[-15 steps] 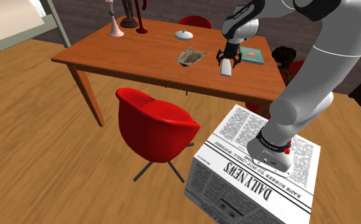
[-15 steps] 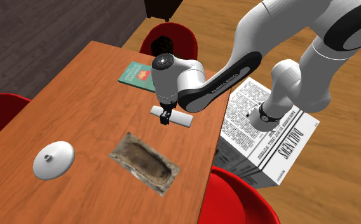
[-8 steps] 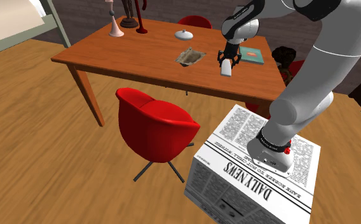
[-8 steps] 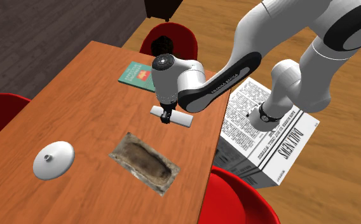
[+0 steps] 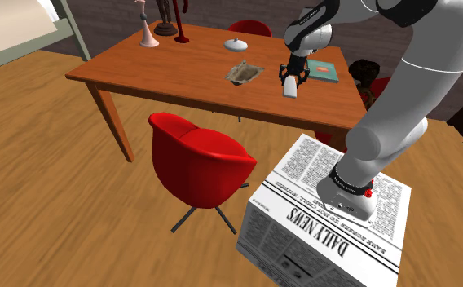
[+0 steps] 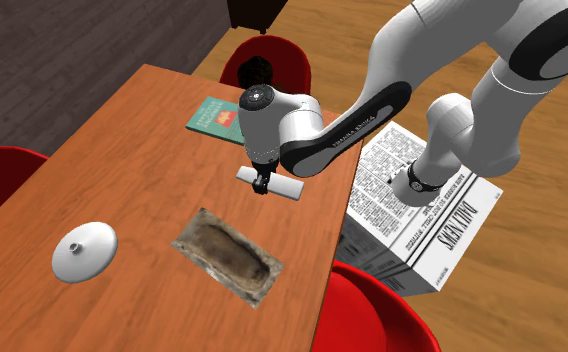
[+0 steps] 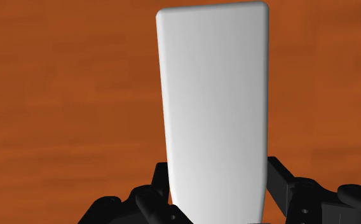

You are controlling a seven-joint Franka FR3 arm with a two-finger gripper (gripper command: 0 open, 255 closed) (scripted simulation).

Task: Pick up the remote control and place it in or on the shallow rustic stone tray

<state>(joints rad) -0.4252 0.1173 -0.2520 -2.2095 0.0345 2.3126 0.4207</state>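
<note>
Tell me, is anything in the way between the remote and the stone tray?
No, nothing I can see. The gripper clasps the remote, and just bare table lies between it and the tray. The book and the lid sit away from that path.

The gripper (image 6: 262, 186) has not yet raised the remote control (image 6: 287, 189).
</note>
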